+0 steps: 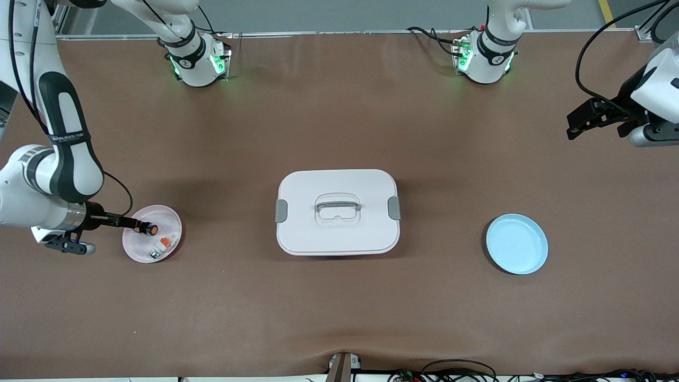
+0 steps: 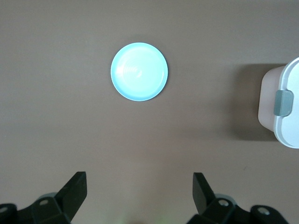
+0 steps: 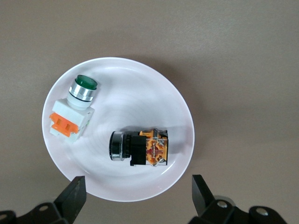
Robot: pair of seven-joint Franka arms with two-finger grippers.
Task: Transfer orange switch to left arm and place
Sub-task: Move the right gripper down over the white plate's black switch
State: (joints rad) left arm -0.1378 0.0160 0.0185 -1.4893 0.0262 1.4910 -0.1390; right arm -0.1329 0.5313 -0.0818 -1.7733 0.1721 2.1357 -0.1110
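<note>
Pick step: my right gripper (image 3: 135,193) hangs fingers apart over the pink plate (image 3: 177,100), orange switch (image 3: 140,148) lying in it right below. Next I'd drop and clamp. Left gripper (image 2: 139,193) waits, fingers spread, near the blue plate (image 2: 139,71), box (image 1: 338,211) between us.

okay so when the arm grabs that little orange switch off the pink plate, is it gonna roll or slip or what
The orange switch lies on its side in the pink plate, and its blocky black body probably stops it rolling. It looks rigid, likely hard plastic, so it shouldn't flex. The plate looks glossy, so a nudge may slide it. The right end effector hangs open above it; the left end effector waits.
</note>
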